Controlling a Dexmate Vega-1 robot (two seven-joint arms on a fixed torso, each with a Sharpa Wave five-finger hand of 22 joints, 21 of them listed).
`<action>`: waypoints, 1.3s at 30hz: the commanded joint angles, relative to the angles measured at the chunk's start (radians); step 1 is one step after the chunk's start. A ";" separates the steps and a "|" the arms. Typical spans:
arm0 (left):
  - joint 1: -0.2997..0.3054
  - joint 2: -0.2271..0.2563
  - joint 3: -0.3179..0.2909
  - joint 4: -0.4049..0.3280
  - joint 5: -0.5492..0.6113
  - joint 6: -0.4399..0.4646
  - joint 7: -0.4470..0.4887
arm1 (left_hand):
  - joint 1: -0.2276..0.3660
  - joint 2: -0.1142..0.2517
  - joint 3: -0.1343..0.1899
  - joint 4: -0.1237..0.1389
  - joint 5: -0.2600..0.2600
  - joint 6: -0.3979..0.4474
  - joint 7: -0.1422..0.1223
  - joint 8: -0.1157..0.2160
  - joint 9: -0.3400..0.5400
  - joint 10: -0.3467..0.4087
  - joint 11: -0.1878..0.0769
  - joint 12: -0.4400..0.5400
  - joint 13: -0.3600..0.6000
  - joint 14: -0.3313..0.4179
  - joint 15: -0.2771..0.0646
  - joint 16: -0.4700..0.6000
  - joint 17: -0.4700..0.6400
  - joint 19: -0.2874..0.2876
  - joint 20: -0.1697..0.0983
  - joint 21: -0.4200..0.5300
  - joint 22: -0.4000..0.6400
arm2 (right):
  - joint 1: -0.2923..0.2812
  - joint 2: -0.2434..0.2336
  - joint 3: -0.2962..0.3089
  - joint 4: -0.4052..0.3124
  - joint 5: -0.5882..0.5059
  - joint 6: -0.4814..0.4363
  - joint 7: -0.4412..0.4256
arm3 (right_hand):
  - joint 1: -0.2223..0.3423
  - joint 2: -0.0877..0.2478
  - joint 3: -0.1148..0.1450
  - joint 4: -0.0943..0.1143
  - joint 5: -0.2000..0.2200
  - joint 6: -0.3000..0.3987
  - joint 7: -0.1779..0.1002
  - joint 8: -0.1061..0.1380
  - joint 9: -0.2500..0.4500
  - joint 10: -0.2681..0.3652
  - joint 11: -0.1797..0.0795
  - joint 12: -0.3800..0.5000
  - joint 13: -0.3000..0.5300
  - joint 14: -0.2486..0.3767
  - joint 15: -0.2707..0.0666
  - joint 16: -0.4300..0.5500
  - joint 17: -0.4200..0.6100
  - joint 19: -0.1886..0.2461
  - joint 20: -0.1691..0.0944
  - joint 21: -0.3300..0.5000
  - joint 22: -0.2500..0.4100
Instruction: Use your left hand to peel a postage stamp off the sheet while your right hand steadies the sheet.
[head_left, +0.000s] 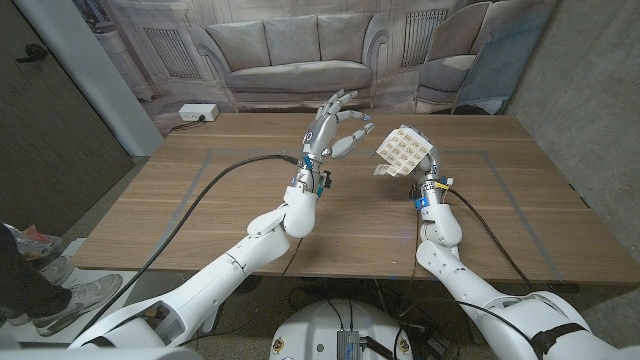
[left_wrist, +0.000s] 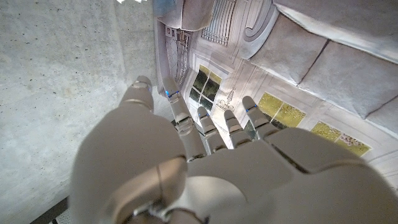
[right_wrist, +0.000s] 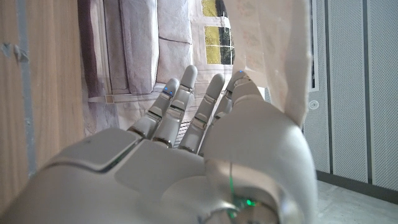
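**Stamp sheet held aloft, left hand closing in for the peel**

Above the wooden bench, both hands are raised clear of the surface. One pale, rectangular paper sheet of postage stamps, printed with a grid of small stamps, is held up and tilted by the right hand, which grips it at its upper right side; in the right wrist view the sheet rises past that hand's fingers. How tightly the fingers close on the paper cannot be made out.

Just beside the sheet, on the side away from the right hand, the left hand hovers with its fingers spread and curved toward the sheet's near edge. It appears to hold nothing; thumb and fingertips stand apart, and no stamp shows between them. No fingertip touches the sheet.

The step in hand looks like the approach to the peel: the sheet is steadied, no stamp lifted yet. The next move likely calls for a fine pinch at one stamp's corner, with the right hand keeping the paper from flexing away.

Count: one sheet, two robot hands, one bench. The individual stamps are too small to count.
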 joint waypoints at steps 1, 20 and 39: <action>-0.006 0.022 0.003 -0.082 -0.076 0.183 -0.147 | 0.009 -0.015 -0.002 -0.010 -0.006 -0.015 -0.016 -0.003 0.000 -0.025 0.010 -0.017 0.002 -0.024 0.008 -0.012 0.005 -0.012 0.012 0.000 0.000 | -0.057 -0.068 -0.046 -0.131 -0.117 -0.033 -0.131 | -0.006 0.003 0.007 0.012 0.005 -0.003 -0.003 0.106 0.292 -0.006 -0.001 -0.005 0.003 -0.009 -0.173 -0.006 0.003 -0.005 -0.105 0.008 0.001; -0.064 0.068 0.042 -0.055 -0.112 0.161 -0.236 | -0.014 -0.035 -0.030 -0.004 -0.019 -0.128 -0.043 -0.051 0.008 -0.114 0.052 -0.049 0.007 -0.088 0.051 -0.032 0.016 -0.063 0.036 -0.013 0.006 | -0.086 -0.210 -0.080 -0.442 -0.418 -0.188 -0.456 | -0.004 0.001 0.014 0.015 0.008 0.004 0.006 0.117 0.311 -0.002 0.000 -0.002 0.010 -0.004 -0.174 -0.009 0.007 -0.004 -0.098 0.019 -0.003; -0.061 -0.039 0.016 0.123 -0.189 -0.054 0.020 | 0.045 -0.011 -0.019 -0.030 -0.024 0.103 -0.025 0.032 0.000 0.038 -0.011 0.003 0.007 0.022 -0.012 0.009 0.018 0.008 0.011 0.021 0.004 | -0.054 -0.230 -0.120 -0.447 -0.481 -0.211 -0.501 | 0.002 -0.005 0.021 0.012 0.010 0.011 0.012 0.113 0.306 0.006 0.001 0.004 0.018 0.005 -0.174 -0.011 0.012 -0.001 -0.095 0.031 -0.008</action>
